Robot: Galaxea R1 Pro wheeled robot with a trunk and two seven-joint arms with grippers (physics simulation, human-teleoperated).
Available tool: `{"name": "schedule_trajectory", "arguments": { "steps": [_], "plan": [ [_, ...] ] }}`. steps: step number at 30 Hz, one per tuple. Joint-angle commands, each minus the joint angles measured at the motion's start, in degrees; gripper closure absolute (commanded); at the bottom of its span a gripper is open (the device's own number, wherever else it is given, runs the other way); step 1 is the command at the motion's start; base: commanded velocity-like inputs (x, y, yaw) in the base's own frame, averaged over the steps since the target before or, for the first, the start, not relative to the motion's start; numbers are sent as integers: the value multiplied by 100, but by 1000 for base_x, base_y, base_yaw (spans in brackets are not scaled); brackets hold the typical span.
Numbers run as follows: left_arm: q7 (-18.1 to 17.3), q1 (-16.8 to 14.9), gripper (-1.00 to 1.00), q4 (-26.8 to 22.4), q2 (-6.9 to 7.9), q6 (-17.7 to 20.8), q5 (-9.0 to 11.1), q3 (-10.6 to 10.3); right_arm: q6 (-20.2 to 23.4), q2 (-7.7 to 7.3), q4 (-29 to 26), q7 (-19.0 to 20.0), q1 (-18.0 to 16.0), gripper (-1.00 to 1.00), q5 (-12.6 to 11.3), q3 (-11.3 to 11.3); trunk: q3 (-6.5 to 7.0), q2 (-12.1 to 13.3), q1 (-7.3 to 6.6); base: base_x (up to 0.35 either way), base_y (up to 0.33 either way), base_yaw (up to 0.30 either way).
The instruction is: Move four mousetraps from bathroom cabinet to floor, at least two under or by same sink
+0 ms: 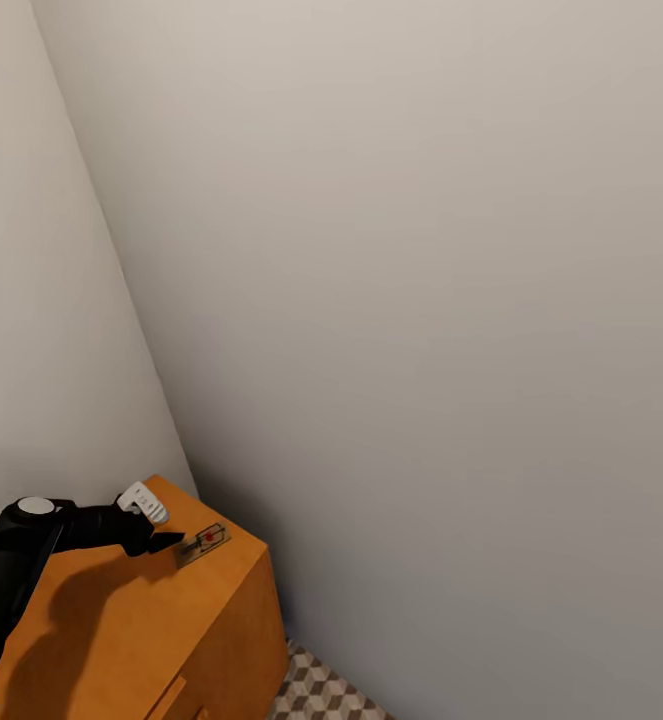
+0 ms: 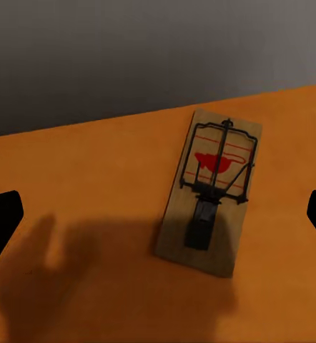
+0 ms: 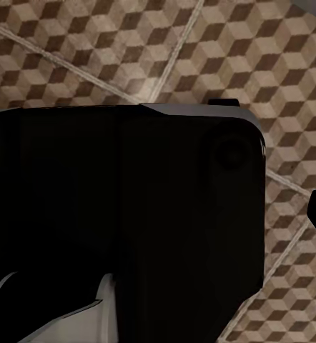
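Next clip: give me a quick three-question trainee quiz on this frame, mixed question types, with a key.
1. True or false: the mousetrap lies flat on top of the cabinet.
2. The left gripper is: A) shut on the trap, B) open with the trap beyond its fingertips, untouched, C) resting on the floor.
3. Fill in: the right wrist view looks down on the cube-patterned bathroom ____.

Key: 1 true; 2 B; 3 floor.

Left claw (image 1: 166, 543) reaches over the cabinet (image 1: 121, 630) top; a mousetrap (image 1: 204, 541) lies just beside it.
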Motion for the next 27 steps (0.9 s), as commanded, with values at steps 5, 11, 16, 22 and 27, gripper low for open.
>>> {"name": "schedule_trajectory", "arguments": {
  "steps": [5, 11, 16, 22, 27],
  "plan": [
    [-63, -6, -100, 1, -1, -532, -21, 2, -21, 1, 6, -8, -5, -100, -52, 42, -12, -12, 3, 0, 0, 0],
    [-71, -6, -100, 48, 36, -738, -29, -3, -21, 1, 6, -8, -5, -100, -52, 42, -12, -12, 3, 0, 0, 0],
    [-73, -6, -100, 128, 51, -817, -52, -62, -21, 1, 6, -8, -5, -100, -52, 42, -12, -12, 3, 0, 0, 0],
    [-99, -6, -100, 438, 153, -1433, -72, -304, -16, 1, 6, -8, -5, -100, -52, 42, -12, -12, 3, 0, 0, 0],
    [-107, -6, -100, 563, 175, -1570, -91, -359, -20, 1, 6, -8, -5, -100, -52, 42, -12, -12, 3, 0, 0, 0]
  ]
}}
